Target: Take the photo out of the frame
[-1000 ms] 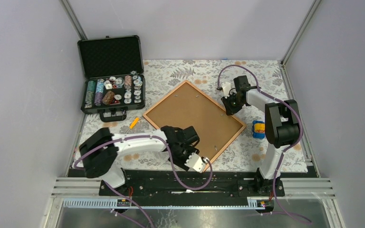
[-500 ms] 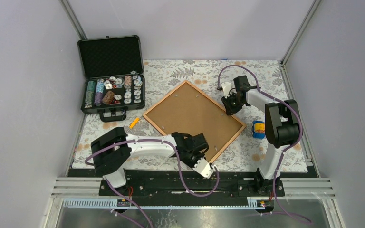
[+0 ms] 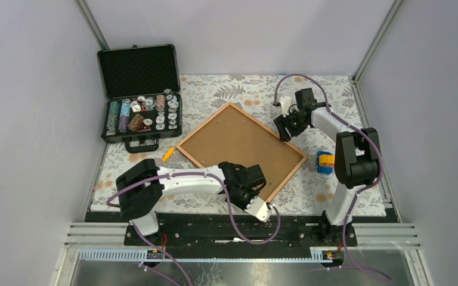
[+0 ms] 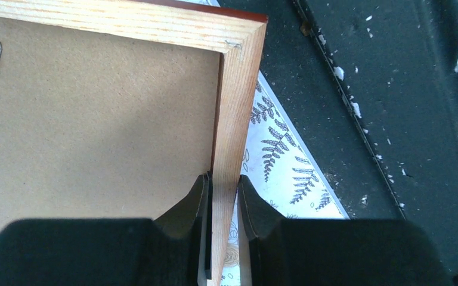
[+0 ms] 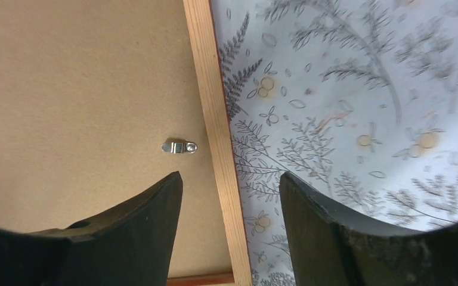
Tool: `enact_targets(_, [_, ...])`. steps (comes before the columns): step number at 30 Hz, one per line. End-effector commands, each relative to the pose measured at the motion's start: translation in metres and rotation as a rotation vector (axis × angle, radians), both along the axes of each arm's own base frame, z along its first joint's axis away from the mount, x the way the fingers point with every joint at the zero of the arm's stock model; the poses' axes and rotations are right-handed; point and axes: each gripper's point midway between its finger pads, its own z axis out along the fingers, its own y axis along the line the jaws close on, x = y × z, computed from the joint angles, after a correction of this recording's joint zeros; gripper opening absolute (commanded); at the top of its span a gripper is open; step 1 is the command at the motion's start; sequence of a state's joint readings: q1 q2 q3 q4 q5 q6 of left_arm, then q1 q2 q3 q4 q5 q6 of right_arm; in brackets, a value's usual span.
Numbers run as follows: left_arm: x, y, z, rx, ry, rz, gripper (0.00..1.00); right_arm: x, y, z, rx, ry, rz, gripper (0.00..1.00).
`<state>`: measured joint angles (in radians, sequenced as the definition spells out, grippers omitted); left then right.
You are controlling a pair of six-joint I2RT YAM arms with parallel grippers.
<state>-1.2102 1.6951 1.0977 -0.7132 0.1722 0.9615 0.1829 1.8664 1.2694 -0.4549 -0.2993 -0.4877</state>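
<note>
— Where is the table (image 3: 238, 86) open?
— Along the far strip, beyond the frame (image 3: 241, 149). The open black case (image 3: 138, 71) blocks the far left. A blue-yellow object (image 3: 324, 161) lies near the frame's right side, and an orange bit (image 3: 167, 154) lies just beside its left corner.

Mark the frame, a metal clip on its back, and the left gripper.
frame (image 3: 238, 140): top external, brown back's middle.
metal clip (image 5: 179, 146): right wrist, clip's middle.
left gripper (image 4: 222, 182): left wrist, midway between fingertips clamping rail.

The frame (image 4: 234, 101) shows bare grainy wood, matt fibreboard back (image 4: 95, 119), shiny metal clip (image 5: 179, 146).
</note>
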Motion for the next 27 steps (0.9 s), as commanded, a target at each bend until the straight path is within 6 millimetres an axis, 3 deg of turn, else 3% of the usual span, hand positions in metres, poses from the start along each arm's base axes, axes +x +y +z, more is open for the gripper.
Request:
enact_targets(1, [-0.002, -0.010, 0.036, -0.058, 0.040, 0.048, 0.00, 0.019, 0.013, 0.084, 0.096, -0.150, 0.021, 0.70])
enact_targets(8, [0.012, -0.011, 0.064, -0.066, 0.058, 0.075, 0.00, -0.008, 0.021, 0.137, 0.168, -0.243, 0.109, 0.77])
enact_targets(19, [0.036, -0.024, 0.121, -0.192, 0.115, 0.048, 0.00, -0.087, 0.008, 0.108, 0.147, -0.341, 0.263, 0.82])
enact_targets(27, [0.037, -0.025, 0.132, -0.205, 0.148, 0.008, 0.00, -0.120, 0.001, 0.121, 0.098, -0.500, 0.364, 0.83])
